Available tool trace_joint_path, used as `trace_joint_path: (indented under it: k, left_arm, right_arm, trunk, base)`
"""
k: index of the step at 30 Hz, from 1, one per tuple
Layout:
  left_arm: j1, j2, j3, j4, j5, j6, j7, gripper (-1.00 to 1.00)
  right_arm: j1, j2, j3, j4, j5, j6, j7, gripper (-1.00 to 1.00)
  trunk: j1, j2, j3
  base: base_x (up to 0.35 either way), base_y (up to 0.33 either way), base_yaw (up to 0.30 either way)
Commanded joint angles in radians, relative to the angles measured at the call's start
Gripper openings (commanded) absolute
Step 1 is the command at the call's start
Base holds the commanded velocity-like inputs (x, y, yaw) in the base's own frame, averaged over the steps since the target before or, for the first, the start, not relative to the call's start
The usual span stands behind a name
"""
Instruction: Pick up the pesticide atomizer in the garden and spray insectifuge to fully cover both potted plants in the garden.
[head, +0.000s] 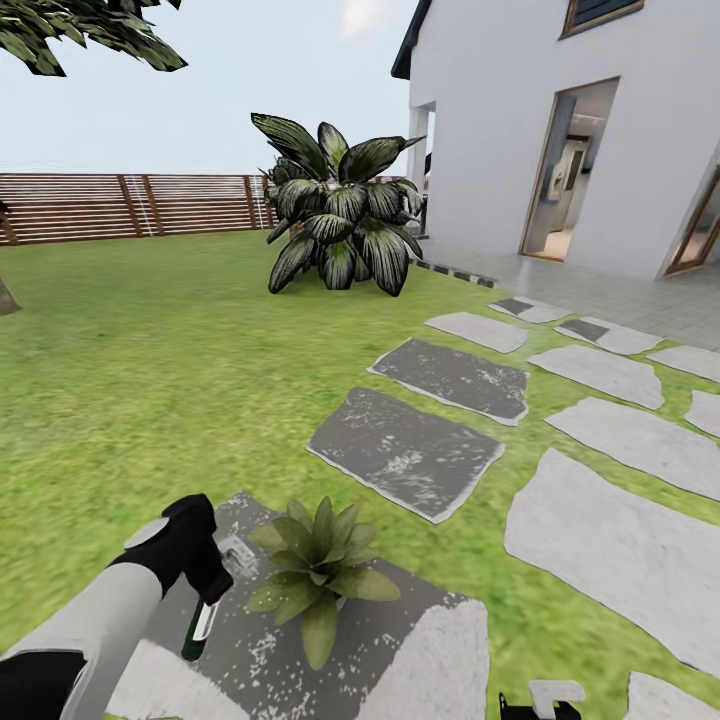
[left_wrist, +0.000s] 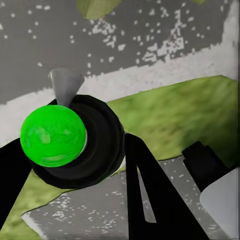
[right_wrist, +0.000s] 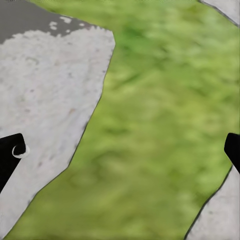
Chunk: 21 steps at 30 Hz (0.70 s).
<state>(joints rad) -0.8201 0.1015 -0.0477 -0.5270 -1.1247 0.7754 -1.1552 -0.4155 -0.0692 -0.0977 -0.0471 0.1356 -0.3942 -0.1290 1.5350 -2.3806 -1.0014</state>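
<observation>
Our left gripper (head: 205, 590) holds the pesticide atomizer (head: 199, 628), clamped (its green top faces the wrist camera), just beside one potted plant (head: 318, 578). Spraying seems in hand; next we aim the nozzle over the leaves. Our right gripper (right_wrist: 120, 150) hangs wide, empty.

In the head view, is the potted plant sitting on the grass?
No: the potted plant stands on a dark grey stepping slab, beside the left end effector holding the spray bottle.
</observation>
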Motion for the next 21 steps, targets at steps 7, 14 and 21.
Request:
trace_joint_path:
  k: [7, 14, 21]
  left_arm:
    - [0.007, 0.033, -0.011, -0.040, -0.003, 0.007, -0.030, -1.00]
    - [0.012, 0.023, -0.012, -0.042, -0.003, 0.008, -0.031, -1.00]
    - [0.012, 0.020, -0.011, -0.042, -0.003, 0.008, -0.031, -1.00]
  right_arm:
    - [-0.001, 0.001, -0.008, 0.000, 0.010, -0.003, -0.003, 1.00]
    - [-0.001, -0.015, -0.007, 0.002, 0.012, -0.003, -0.002, 1.00]
    - [-0.001, -0.022, -0.007, 0.003, 0.012, -0.003, -0.003, 1.00]
  trunk:
    - [0.000, 0.000, -0.001]
    - [0.000, 0.000, -0.001]
    - [0.000, 0.000, -0.001]
  base:
    - [0.000, 0.000, 0.168]
    - [0.000, -0.138, 0.043]
    - [-0.002, -0.269, 0.001]
